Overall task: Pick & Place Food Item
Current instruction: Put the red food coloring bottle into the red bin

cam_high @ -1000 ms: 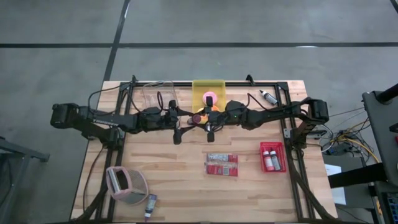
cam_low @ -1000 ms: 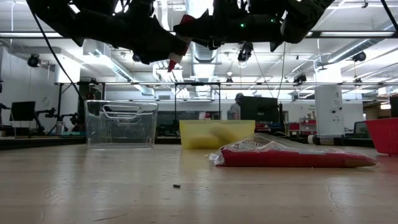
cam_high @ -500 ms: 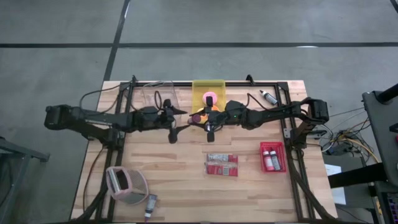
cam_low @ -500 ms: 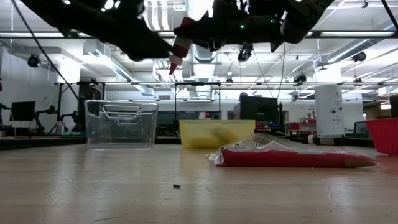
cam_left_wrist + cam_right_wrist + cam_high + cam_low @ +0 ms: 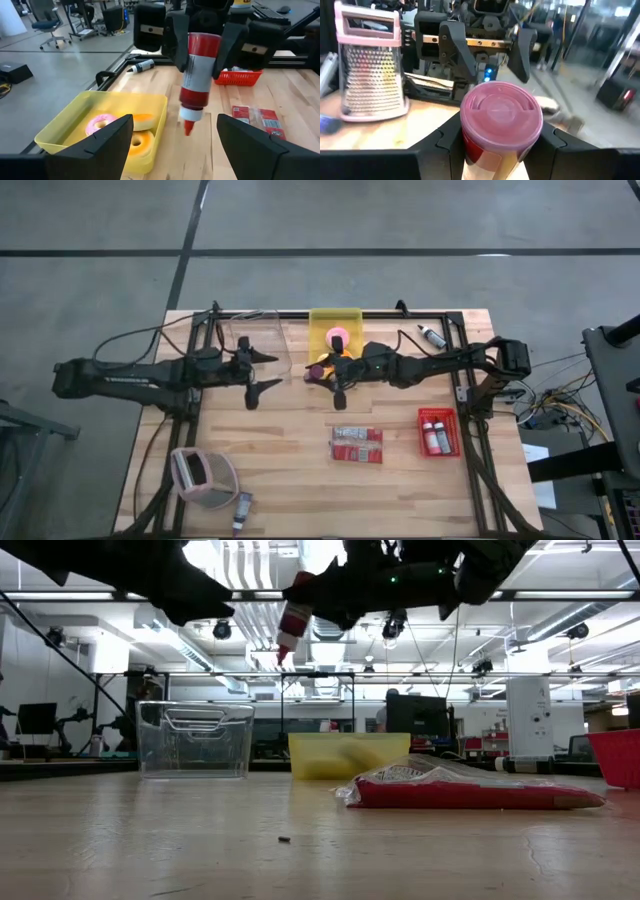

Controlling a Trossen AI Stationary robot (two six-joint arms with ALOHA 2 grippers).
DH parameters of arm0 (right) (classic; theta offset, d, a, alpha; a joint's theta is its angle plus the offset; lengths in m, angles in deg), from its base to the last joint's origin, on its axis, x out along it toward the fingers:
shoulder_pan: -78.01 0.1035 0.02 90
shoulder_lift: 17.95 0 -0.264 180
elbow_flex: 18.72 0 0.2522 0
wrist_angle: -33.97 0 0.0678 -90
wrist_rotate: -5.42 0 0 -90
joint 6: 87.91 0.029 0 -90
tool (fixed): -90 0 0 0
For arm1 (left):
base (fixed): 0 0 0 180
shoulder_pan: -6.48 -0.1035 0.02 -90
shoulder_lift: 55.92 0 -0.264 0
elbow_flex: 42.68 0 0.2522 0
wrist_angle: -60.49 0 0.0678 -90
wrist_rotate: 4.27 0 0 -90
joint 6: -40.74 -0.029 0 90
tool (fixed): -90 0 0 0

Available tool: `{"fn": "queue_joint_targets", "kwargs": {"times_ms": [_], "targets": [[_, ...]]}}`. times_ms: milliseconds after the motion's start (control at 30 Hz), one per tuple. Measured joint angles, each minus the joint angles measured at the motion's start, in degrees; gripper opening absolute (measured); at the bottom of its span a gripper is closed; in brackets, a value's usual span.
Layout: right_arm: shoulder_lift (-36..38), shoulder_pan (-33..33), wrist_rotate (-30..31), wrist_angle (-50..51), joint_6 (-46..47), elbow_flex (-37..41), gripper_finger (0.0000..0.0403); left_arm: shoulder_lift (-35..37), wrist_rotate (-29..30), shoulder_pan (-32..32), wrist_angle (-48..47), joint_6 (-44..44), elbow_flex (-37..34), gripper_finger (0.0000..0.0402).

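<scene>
The right gripper is clenched on the red sauce bottle, held nozzle-down above the table; just beyond it sits the yellow tray holding doughnuts; the left gripper, well apart, hangs spread wide, holding nothing.

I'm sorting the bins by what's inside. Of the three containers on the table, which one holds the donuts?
The yellow bin at the table's back edge, middle: donuts lie in it. The clear bin beside it looks empty, and the red tray holds small bottles.
</scene>
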Motion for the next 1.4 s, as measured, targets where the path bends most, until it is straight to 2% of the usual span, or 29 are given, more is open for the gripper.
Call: {"fn": "queue_joint_targets", "kwargs": {"times_ms": [67, 200, 300, 400, 567, 733, 833, 1000, 1067, 1200, 1267, 1400], "targets": [[1.4, 0.0, 0.4, 4.9, 4.2, 0.0, 0.0144, 0.2, 0.0, 0.0, 0.2, 0.0, -0.8, 0.0291], [5.2, 0.6, 6.5, 18.5, 9.9, -0.1, 0.0144, 0.3, 0.0, 0.0, 0.5, 0.0, -1.4, 0.0291], [8.4, 1.4, 10.8, 31.4, 14.5, -1.6, 0.0144, 0.3, 0.0, 0.0, 0.5, 0.0, -1.4, 0.0291], [11.1, 2.0, 12.0, 46.4, 21.7, -4.5, 0.0144, 0.3, 0.0, 0.0, 0.7, 0.0, -1.6, 0.0291], [14.2, 3.0, 12.0, 72.3, 36.4, -12.8, 0.0144, 0.2, 0.0, 0.0, 0.5, 0.0, -2.0, 0.0291], [15.3, 3.9, 12.0, 94.6, 44.4, -23.7, 0.0144, 0.2, 0.0, 0.0, 0.5, 0.0, -2.0, 0.0291], [15.3, 3.9, 12.1, 107.6, 52.3, -29.1, 0.0144, 0.2, 0.0, 0.0, 0.5, 0.0, -2.0, 0.0291], [15.3, 5.1, 16.1, 126.8, 67.6, -31.9, 0.0144, 0.2, 0.0, 0.0, 0.5, -0.1, -2.0, 0.0291], [15.6, 6.1, 16.3, 129.1, 73.8, -30.6, 0.0144, 0.2, 0.0, 0.0, 0.5, -0.3, -2.0, 0.0291], [17.8, 8.7, 10.3, 123.9, 75.4, -26.6, 0.0144, 0.2, 0.1, 0.0, 0.5, -1.1, -2.0, 0.0291], [18.2, 10.1, 7.8, 124.6, 77.0, -24.7, 0.0144, 0.2, 0.1, 0.0, 0.5, -1.1, -2.0, 0.0291], [19.2, 12.5, 7.0, 126.9, 81.0, -21.2, 0.0144, 0.2, 0.3, -0.1, 0.5, -1.1, -2.0, 0.0291]]}}
